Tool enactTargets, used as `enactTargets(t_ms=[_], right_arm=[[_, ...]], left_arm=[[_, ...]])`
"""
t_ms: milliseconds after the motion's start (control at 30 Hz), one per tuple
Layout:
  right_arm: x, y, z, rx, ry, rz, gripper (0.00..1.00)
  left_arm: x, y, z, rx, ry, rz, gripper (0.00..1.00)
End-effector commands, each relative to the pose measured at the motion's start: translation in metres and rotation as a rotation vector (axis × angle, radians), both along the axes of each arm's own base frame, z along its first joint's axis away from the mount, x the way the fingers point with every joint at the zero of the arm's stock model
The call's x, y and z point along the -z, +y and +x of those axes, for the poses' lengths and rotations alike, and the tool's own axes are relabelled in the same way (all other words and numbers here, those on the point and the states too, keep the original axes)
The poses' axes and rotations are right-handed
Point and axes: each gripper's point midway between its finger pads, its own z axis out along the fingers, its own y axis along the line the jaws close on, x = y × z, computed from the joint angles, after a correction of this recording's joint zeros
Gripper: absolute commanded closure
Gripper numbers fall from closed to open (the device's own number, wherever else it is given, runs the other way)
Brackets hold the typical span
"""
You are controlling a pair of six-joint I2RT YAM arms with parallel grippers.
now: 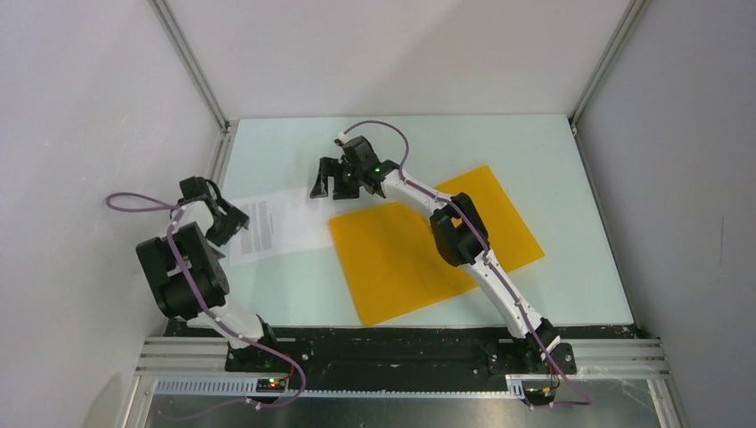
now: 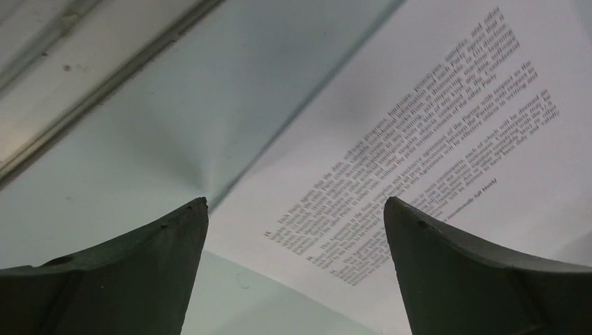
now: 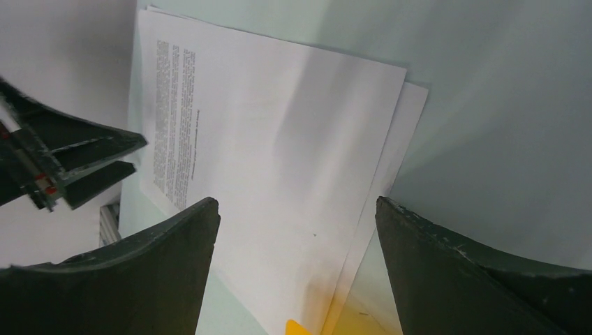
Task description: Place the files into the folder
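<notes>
The files are white printed sheets lying flat at the table's left, their right end touching the folder's left corner. The folder is a flat orange-yellow sheet at the table's middle, partly under my right arm. My left gripper is open and empty over the files' left edge; the left wrist view shows printed text between its fingers. My right gripper is open and empty above the files' right end. The right wrist view shows two offset sheets and the folder's corner between its fingers.
Grey walls and aluminium frame posts close in the table at left, back and right. A metal rail runs along the table's left edge, close to my left gripper. My left gripper also shows in the right wrist view.
</notes>
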Motion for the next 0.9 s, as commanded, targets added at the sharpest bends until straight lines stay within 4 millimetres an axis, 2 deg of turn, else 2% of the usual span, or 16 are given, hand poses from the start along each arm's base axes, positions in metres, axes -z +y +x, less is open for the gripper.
enactTargets(t_ms=[0,200,367,567,867], right_arm=[[0.031,0.017,-0.024,-0.040,0.078,0.000,0.13],[0.021,0.035,-0.045,-0.127,0.099,0.077,0.13],[0.007,0.041,-0.047,-0.172,0.069,0.129,0.14],[0.013,0.040,-0.052,-0.173,0.112,0.135,0.14],[-0.031,0.071,-0.105,-0.391,0.214,0.413,0.11]], left_arm=[[0.001,-0.005,0.017,0.008,-0.057,-0.068,0.00],[0.011,-0.013,0.017,0.029,-0.043,-0.109,0.01],[0.017,-0.017,0.011,0.033,-0.029,-0.125,0.03],[0.018,-0.022,0.009,0.041,-0.037,-0.143,0.03],[0.021,-0.036,0.006,0.078,-0.049,-0.200,0.04]])
